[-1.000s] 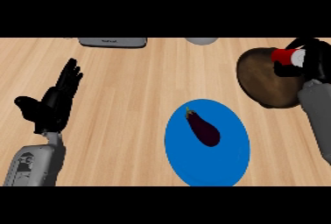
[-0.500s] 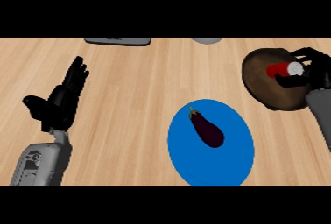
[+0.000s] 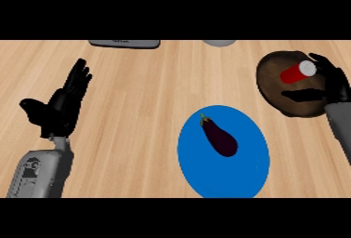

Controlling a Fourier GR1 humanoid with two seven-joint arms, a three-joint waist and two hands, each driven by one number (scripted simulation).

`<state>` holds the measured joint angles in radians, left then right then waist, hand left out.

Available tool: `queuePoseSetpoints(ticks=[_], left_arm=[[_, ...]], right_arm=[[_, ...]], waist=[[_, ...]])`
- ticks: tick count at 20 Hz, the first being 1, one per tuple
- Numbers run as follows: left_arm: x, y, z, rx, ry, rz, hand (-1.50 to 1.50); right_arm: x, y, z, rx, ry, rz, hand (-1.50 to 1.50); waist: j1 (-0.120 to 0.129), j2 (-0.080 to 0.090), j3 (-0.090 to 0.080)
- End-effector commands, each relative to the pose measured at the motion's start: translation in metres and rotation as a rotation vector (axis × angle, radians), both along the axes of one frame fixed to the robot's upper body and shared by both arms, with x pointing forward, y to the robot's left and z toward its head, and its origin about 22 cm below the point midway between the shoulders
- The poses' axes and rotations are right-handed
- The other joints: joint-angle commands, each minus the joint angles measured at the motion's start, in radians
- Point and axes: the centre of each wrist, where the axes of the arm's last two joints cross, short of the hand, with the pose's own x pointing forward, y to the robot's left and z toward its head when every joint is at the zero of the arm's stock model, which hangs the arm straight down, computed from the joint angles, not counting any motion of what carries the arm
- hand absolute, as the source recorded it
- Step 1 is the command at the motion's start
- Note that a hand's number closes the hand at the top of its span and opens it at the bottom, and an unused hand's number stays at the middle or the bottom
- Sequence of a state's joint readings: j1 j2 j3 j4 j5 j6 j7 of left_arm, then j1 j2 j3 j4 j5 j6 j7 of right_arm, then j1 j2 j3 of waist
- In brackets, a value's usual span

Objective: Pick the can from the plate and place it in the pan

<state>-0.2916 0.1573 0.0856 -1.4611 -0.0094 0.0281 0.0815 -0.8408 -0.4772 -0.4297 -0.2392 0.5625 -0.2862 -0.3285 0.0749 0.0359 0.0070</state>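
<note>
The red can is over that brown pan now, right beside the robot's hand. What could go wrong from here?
1. The can looks tilted rather than upright over the pan, so once free it might roll toward the rim.
2. The right hand is right against the can; pulling away could nudge it, or shift the pan.
3. I cannot tell whether the can rests on the pan's floor; if it does not, it may bounce when let go.

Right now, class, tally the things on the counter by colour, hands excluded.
Blue: 1, round blue plate
Purple: 1, dark purple eggplant
Red: 1, red cylindrical can
Brown: 1, round brown pan
Grey: 2, flat slab, rounded object
Total: 6
</note>
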Motion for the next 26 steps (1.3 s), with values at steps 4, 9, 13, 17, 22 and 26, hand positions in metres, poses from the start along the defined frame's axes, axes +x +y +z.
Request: queuePoseSetpoints(ticks=[4, 9, 13, 17, 22, 26], left_arm=[[-0.007, 0.004, -0.006, 0.002, 0.006, 0.026, 0.0], [-0.008, 0.002, -0.002, 0.006, 0.038, 0.061, 0.0], [-0.011, 0.002, -0.017, 0.006, 0.033, 0.09, 0.0], [-0.021, 0.033, -0.027, 0.018, 0.054, 0.117, 0.0], [-0.033, 0.034, -0.027, 0.005, 0.063, 0.133, 0.0], [-0.026, 0.034, -0.003, 0.016, 0.033, 0.131, 0.0]], right_arm=[[-0.007, -0.012, -0.001, 0.174, -0.274, -0.065, -1.5], [-0.031, -0.038, -0.017, 0.355, -0.288, 0.037, -1.5], [-0.06, -0.068, -0.027, 0.423, -0.313, 0.146, -1.5], [-0.086, -0.086, -0.033, 0.441, -0.314, 0.183, -1.5], [-0.124, -0.11, -0.029, 0.427, -0.31, 0.208, -1.5], [-0.14, -0.093, -0.031, 0.438, -0.256, 0.242, -1.5]], waist=[[-0.025, -0.013, -0.001], [-0.058, -0.028, -0.004], [-0.079, -0.036, -0.006], [-0.103, -0.046, -0.009], [-0.125, -0.054, -0.012], [-0.12, -0.054, -0.012]])
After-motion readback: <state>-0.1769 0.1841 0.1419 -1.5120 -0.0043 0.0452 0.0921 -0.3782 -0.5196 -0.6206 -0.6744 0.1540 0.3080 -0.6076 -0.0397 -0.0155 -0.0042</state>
